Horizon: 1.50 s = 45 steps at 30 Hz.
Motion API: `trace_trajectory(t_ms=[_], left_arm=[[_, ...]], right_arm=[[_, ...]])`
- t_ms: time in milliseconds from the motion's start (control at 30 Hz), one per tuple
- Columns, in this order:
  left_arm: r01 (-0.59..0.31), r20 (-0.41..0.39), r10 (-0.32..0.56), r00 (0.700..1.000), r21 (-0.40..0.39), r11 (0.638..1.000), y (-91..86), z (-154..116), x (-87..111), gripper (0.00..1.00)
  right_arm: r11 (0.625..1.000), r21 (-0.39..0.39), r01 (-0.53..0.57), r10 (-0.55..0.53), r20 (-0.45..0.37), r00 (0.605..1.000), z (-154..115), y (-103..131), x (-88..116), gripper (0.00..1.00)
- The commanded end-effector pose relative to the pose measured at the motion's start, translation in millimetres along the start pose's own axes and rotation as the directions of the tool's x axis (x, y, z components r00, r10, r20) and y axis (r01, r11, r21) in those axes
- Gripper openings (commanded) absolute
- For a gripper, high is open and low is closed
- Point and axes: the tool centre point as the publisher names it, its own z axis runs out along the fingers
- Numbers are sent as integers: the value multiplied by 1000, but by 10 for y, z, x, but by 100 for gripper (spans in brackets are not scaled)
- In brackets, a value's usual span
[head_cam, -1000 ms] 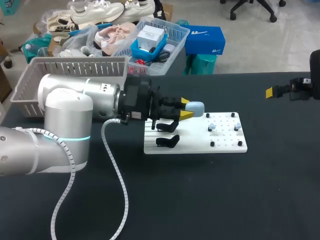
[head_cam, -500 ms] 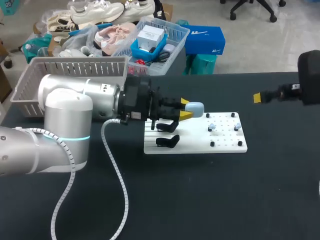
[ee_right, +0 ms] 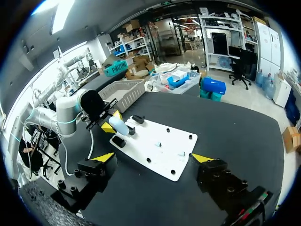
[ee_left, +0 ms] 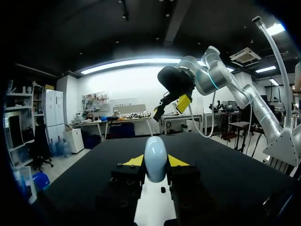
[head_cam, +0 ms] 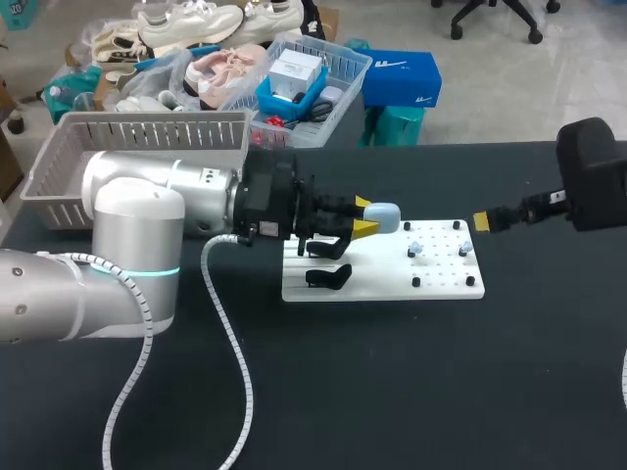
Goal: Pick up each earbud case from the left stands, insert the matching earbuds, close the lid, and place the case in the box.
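Observation:
My left gripper (head_cam: 364, 221) is shut on a light blue earbud case (head_cam: 383, 212), held just above the left part of the white board (head_cam: 382, 284). In the left wrist view the case (ee_left: 155, 162) stands upright between the yellow fingertips (ee_left: 135, 161). Two black stands (head_cam: 328, 277) sit under and beside that gripper. Two small pale earbuds (head_cam: 415, 248) lie on the board's right half. My right gripper (head_cam: 484, 222) hovers at the board's right edge, and in its own view it (ee_right: 153, 157) is wide open and empty, with the board (ee_right: 160, 146) ahead of it.
A grey slatted basket (head_cam: 137, 147) stands at the table's back left, behind my left arm. Small black pegs (head_cam: 415, 282) dot the board. Dark tabletop (head_cam: 392, 392) stretches in front of the board.
My right arm has come in from the right edge toward the board. The left arm and the case have stayed in place.

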Motion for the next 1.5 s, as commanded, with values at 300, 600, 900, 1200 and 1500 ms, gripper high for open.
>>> trace_trajectory(t_ms=[300, 600, 900, 1200, 1500], left_arm=[[0, 2, 0, 1000, 1, 1000, 10, 5, 13, 0], [0, 2, 0, 1000, 1, 1000, 10, 5, 13, 0], [0, 2, 0, 1000, 1, 1000, 10, 5, 13, 0], [0, 2, 0, 1000, 1, 1000, 10, 5, 13, 0], [0, 2, 0, 1000, 1, 1000, 10, 5, 13, 0]], right_arm=[[989, 123, 78, -67, -93, 993, 204, 370, 1, 100], [991, 88, 100, -89, -121, 989, 396, 586, 21, 100], [993, 70, 91, -80, -147, 986, 644, 660, -22, 100], [991, 95, 96, -79, -172, 982, 795, 648, -91, 100], [992, 102, 81, -62, -171, 983, 863, 605, -146, 100]])
